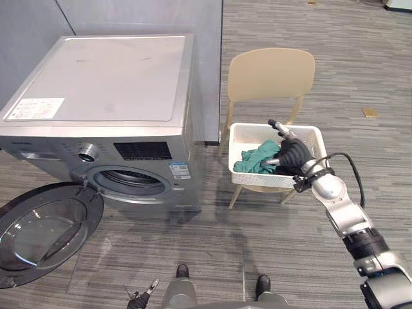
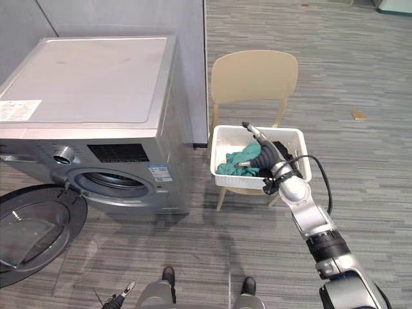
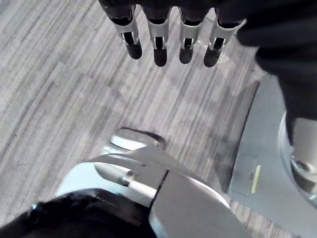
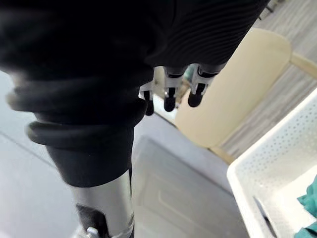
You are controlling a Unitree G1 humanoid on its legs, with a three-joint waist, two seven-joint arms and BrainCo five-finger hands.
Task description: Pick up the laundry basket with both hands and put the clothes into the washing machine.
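Left eye view: the laundry basket (image 1: 257,179) is sitting on a beige chair (image 1: 270,74) beside the washing machine (image 1: 103,77), whose door (image 1: 45,228) is hanging open. Teal clothes (image 1: 254,158) are lying inside the basket. The right robot hand (image 1: 291,153) is hovering over the basket's right side, fingers spread. Left wrist view: the left robot hand (image 3: 158,49) is hanging above the floor (image 3: 74,99), fingers straight, holding nothing.

Right robot hand (image 1: 293,154) over white laundry basket (image 1: 259,179)

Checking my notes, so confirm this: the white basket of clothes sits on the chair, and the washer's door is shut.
Not shut: the door of the washer stands wide open, as the left eye view shows. The basket of clothes does sit on the chair.
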